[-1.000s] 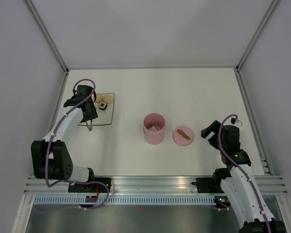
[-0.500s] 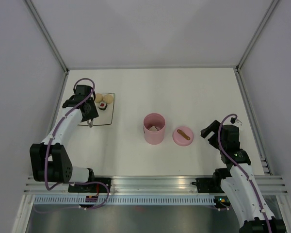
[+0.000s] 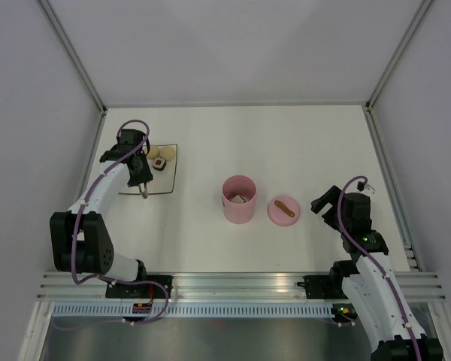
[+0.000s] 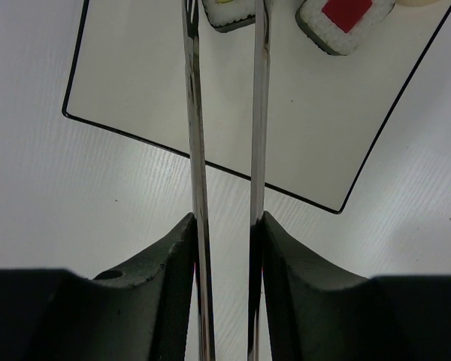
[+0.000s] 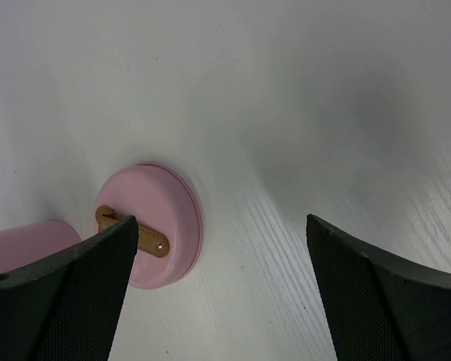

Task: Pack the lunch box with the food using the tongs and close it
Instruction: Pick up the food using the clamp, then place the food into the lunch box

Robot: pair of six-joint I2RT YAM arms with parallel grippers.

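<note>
— Clamping the tongs point(image 4: 195, 150): left gripper point(image 4: 227, 226) clenched on both arms, which run either side of a sushi piece point(image 4: 229, 13) on the mat point(image 4: 135, 75).
— How will it handle?
— Likely light, soft, crumbly. Pinch its dark sides gently; the steel looks slick.
— Lunch box point(image 3: 239, 199)?
— Mid-table, open, one piece inside, lid point(image 5: 169, 226) just beside it. Right gripper point(image 5: 219, 226) spread wide, empty.
</note>
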